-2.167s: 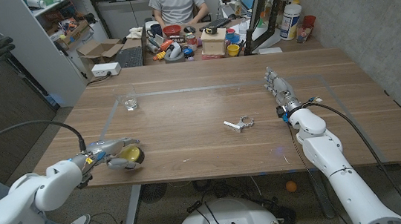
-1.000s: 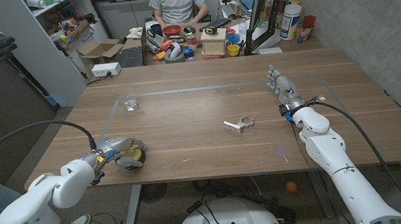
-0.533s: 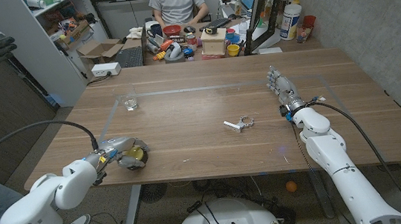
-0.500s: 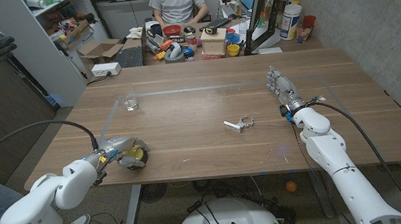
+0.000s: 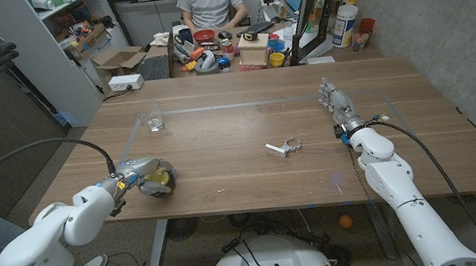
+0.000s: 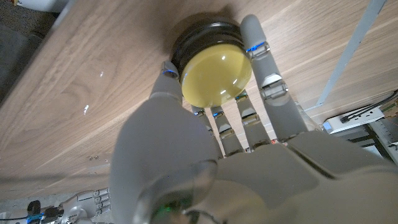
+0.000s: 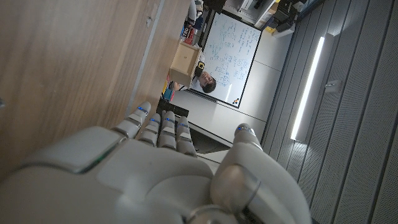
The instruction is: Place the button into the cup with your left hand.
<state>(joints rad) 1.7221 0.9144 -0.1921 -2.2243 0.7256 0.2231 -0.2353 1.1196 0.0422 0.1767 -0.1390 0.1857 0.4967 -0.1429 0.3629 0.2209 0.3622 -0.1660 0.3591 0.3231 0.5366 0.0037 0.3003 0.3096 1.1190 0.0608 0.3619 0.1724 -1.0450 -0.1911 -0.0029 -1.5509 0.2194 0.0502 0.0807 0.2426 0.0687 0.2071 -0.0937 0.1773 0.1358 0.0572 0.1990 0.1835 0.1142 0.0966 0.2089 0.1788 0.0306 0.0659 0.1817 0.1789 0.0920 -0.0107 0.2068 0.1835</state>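
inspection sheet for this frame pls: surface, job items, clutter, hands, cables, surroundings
Surface: brown wooden table, taped outline.
Job's things: round yellow button with black base near the left front edge; small clear glass cup far off, upright.
Clutter: small metal clip mid-table.
Hands: left hand wraps the button, on the table; right hand holds nothing, fingers straight.
Cables: black cable over left arm; another at the right wrist.
Surroundings: seated person behind, cluttered desk.

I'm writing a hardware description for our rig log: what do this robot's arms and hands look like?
Both arms are glossy white, rounded shells. A black cable loops from each forearm toward the wrist. The left hand and right hand are light grey with segmented fingers; the left wrist view shows small blue marks at the finger segments. Coloured wiring shows at the left wrist in the head view.
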